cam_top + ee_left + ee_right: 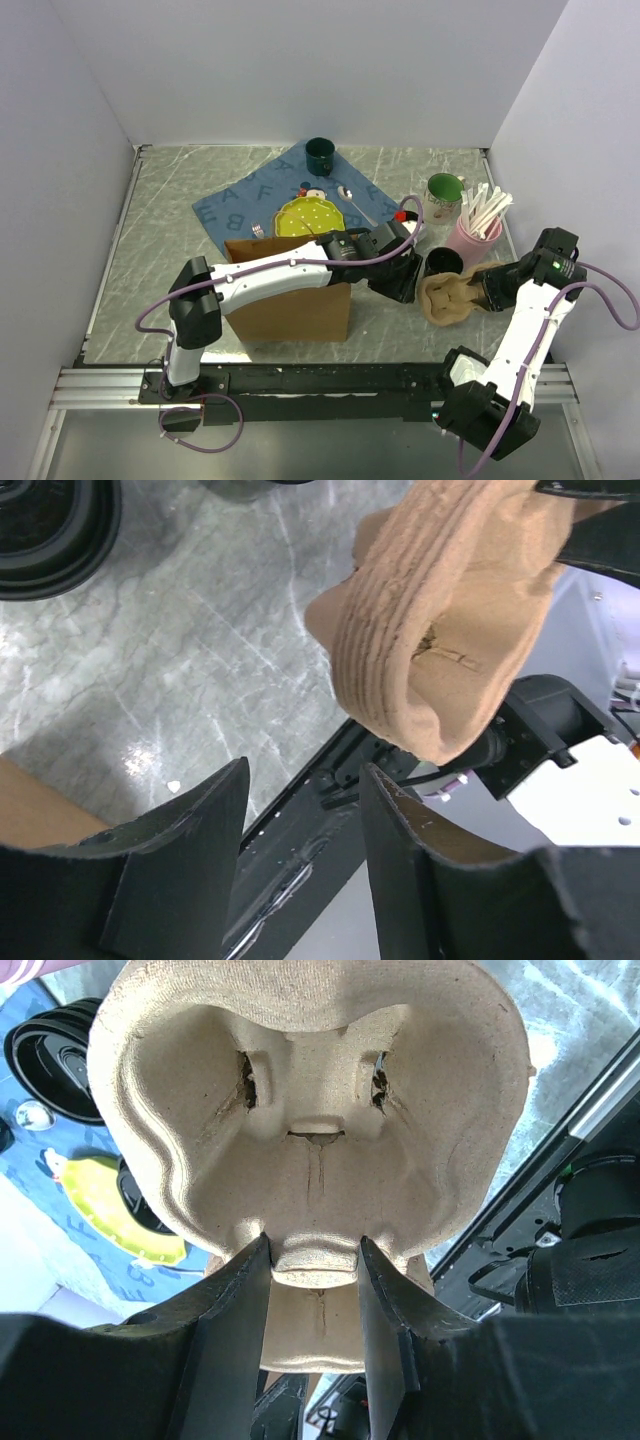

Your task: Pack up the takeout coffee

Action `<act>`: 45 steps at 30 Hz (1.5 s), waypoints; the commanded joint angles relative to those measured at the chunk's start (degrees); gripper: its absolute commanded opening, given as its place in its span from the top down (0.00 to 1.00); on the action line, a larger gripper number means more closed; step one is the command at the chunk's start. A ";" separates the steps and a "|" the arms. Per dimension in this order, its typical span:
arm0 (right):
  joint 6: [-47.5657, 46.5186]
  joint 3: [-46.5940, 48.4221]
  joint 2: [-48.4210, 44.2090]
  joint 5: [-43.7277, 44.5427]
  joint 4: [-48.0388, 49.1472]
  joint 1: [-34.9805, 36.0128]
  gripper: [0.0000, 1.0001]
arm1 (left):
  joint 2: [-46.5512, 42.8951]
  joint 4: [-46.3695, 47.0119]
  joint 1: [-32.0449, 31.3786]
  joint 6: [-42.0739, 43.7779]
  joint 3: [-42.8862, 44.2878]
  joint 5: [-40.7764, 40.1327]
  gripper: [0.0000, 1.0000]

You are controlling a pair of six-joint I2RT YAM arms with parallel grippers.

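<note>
One black takeout coffee cup stands on the table just behind the brown pulp cup carrier. A black lid shows at the top left of the left wrist view, and another black lid sits left of the carrier in the right wrist view. My right gripper is shut on the carrier's middle tab and holds it tilted above the table. My left gripper is open and empty, just left of the carrier. In the top view the left gripper is between the bag and the carrier.
An open brown paper bag stands under the left arm. Behind it a blue lettered cloth carries a yellow plate, a spoon and a dark green mug. A green-and-white mug and a pink cup of straws stand at the right.
</note>
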 commanded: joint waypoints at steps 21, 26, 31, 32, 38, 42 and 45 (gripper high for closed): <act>-1.54 2.34 0.20 -7.28 -5.61 -0.76 0.65 | 2.00 4.72 1.30 -1.27 1.23 1.27 0.47; -2.16 1.54 -0.06 -7.99 -5.78 -0.76 0.65 | 3.49 2.35 1.56 -1.10 2.37 -1.63 0.47; -3.39 2.42 0.38 -6.50 -6.66 -0.76 0.66 | 4.55 1.64 1.56 -0.92 2.11 -2.52 0.47; -3.48 2.51 0.38 -6.32 -6.66 -0.76 0.66 | 4.64 1.47 1.65 -0.92 2.11 -2.86 0.47; -3.65 1.90 0.47 -5.70 -6.75 -0.76 0.69 | 5.52 -0.90 1.74 -0.39 3.34 -4.18 0.47; -3.91 2.07 0.73 -5.36 -7.27 -0.76 0.69 | 5.52 -2.05 1.91 -0.30 3.51 -5.94 0.47; -4.88 2.07 0.64 -3.95 -7.80 -0.76 0.68 | 5.52 -3.88 2.18 0.13 4.91 -6.12 0.47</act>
